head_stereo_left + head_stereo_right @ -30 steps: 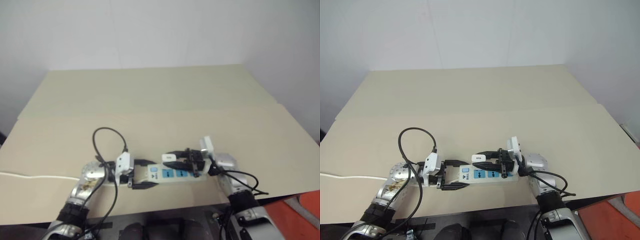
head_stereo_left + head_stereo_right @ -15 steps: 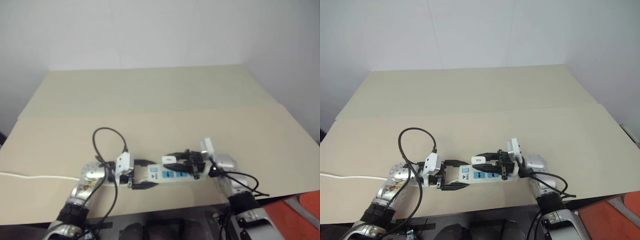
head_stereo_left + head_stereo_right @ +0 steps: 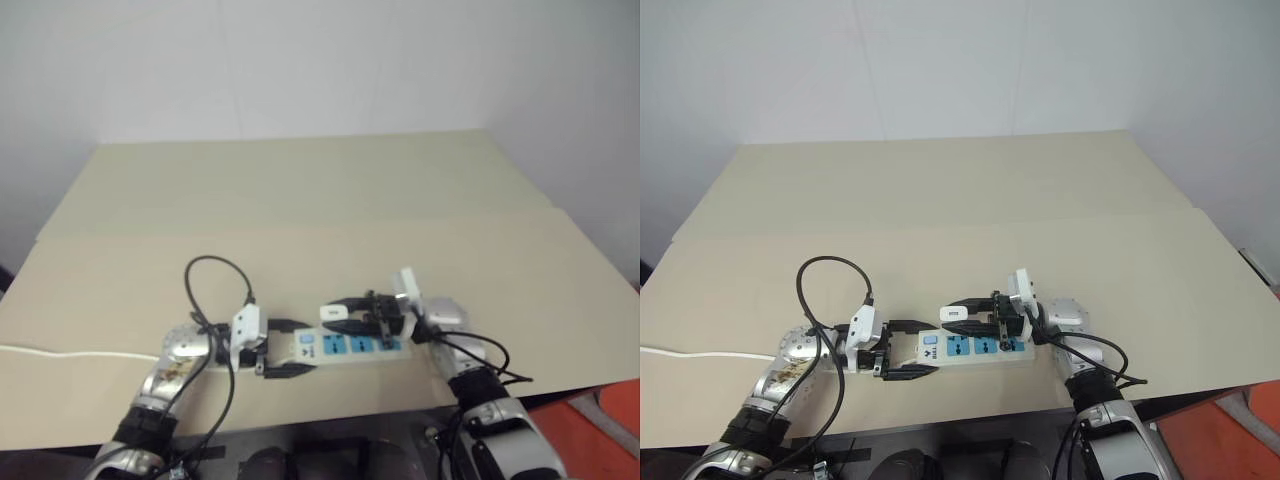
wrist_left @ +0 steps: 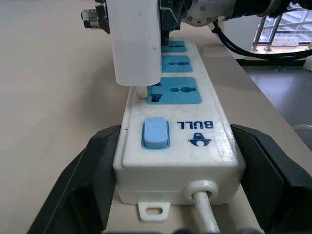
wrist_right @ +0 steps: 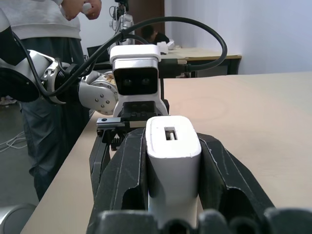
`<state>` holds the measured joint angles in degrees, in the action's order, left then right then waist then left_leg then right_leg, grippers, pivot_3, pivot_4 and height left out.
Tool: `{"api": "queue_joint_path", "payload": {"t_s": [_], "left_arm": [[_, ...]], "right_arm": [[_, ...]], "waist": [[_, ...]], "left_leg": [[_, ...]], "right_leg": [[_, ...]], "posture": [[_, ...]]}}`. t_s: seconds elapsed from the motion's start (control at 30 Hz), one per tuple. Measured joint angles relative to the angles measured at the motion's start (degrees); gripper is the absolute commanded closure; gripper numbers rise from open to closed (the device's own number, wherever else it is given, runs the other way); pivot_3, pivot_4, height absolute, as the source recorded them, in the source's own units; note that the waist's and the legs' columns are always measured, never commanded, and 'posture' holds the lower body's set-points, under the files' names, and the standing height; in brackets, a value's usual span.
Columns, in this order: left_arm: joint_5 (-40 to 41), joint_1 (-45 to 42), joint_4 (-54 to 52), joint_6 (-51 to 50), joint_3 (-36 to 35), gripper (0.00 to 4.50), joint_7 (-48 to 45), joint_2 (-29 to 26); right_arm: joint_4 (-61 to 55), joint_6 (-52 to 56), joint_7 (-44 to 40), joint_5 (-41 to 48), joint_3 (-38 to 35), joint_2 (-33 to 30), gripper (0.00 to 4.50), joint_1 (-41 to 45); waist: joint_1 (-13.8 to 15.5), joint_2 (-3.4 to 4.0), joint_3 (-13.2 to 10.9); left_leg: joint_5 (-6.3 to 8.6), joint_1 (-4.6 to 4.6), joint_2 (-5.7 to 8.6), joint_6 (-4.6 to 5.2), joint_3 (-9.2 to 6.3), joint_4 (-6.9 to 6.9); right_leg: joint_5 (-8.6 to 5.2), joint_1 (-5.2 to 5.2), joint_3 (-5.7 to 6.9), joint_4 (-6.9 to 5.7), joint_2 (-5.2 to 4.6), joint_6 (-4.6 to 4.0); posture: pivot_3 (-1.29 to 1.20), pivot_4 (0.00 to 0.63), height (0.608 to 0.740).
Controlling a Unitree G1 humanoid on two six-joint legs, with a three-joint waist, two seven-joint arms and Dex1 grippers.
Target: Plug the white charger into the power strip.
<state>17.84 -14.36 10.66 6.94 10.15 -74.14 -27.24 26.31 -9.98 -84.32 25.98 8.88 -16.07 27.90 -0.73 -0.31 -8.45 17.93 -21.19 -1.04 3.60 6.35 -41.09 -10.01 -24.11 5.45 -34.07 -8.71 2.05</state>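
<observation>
The power strip [image 3: 345, 346] lies near the table's front edge, with its blue switch [image 4: 155, 132] towards my left arm. My left gripper [image 3: 287, 348] is shut on that switch end, one black finger [image 4: 95, 170] on each long side. My right gripper [image 3: 330, 310] is shut on the white charger [image 5: 173, 161] and holds it upright over the socket face [image 4: 174, 91] nearest the switch. The charger [image 4: 135, 44] stands over that face's edge. Its prong reaches down to the strip's surface there; I cannot tell whether it is in a slot.
The strip's thin white cord [image 3: 60, 352] runs off to the left over the tan table [image 3: 300, 200]. A black cable [image 3: 215, 265] loops above my left wrist. The table's front edge is close below the strip. A person [image 5: 44, 29] stands off to my left.
My right forearm and wrist have shifted a little, while the charger stays over the same socket. The left gripper and the strip have not moved.
</observation>
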Motion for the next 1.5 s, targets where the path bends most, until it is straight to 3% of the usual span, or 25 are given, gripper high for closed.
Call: {"api": "queue_joint_path", "payload": {"t_s": [1.03, 1.5], "left_arm": [[-0.04, 0.23, -0.06, 0.19, 0.28, 1.27, 0.12, 0.16], [-0.04, 0.25, 0.12, 0.20, 0.25, 1.27, 0.15, -0.05]], "right_arm": [[-8.83, 8.93, 5.27, -1.65, 1.18, -2.43, 3.35, -5.20], [-7.11, 6.01, 4.77, -2.68, 1.33, -1.85, 3.35, -4.83]], "waist": [[0.16, -0.10, 0.27], [0.10, -0.33, 0.43]], "left_leg": [[0.25, 0.00, 0.00, 0.27, 0.00, 0.15], [0.30, 0.04, -0.02, 0.22, -0.01, 0.16]], "right_leg": [[-0.04, -0.05, 0.04, 0.08, -0.05, -0.05], [-0.05, -0.04, 0.05, 0.07, -0.05, -0.06]], "posture": [[0.00, 0.150, 0.740], [0.00, 0.150, 0.740]]}}
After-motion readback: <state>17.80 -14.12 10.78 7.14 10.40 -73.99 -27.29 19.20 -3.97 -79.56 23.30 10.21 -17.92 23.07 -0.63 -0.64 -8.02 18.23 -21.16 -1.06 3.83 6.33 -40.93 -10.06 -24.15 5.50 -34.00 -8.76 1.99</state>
